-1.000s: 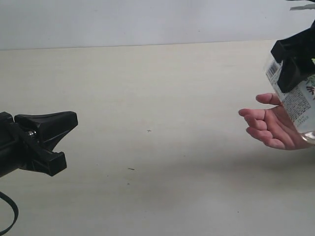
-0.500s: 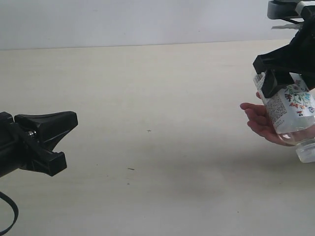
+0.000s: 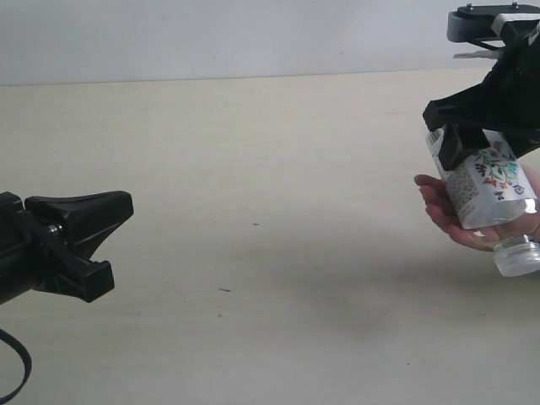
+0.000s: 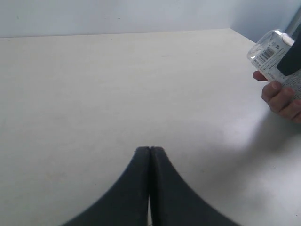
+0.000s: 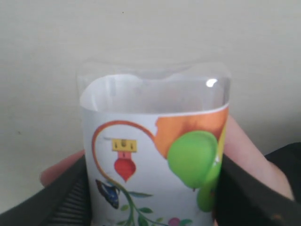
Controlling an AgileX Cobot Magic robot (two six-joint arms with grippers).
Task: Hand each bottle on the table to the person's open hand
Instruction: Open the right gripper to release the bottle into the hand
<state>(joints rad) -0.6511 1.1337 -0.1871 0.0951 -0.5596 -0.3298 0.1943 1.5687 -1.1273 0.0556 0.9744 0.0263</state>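
A clear bottle (image 3: 489, 190) with a colourful plant label and a white cap (image 3: 516, 256) hangs tilted, cap downward, at the right edge. My right gripper (image 3: 472, 135) is shut on its body; the black fingers (image 5: 244, 193) press both sides of the bottle (image 5: 150, 141). The person's open hand (image 3: 439, 207) lies right under and behind the bottle, its skin (image 5: 247, 141) showing beside the label. I cannot tell whether the hand touches it. My left gripper (image 3: 122, 211) hovers low at the left over the table (image 3: 253, 152), shut and empty (image 4: 149, 149). No other bottle is in view.
A pale wall rises behind the table's far edge (image 3: 253, 78). A few tiny dark specks (image 3: 224, 290) mark the plain pale surface. The left wrist view shows the bottle (image 4: 270, 52) and the person's fingers (image 4: 280, 96) near the table's far right corner.
My right gripper has carried the bottle leftward and down over the hand and kept it cap-down. The bottle now covers most of the palm. The left arm has stayed still.
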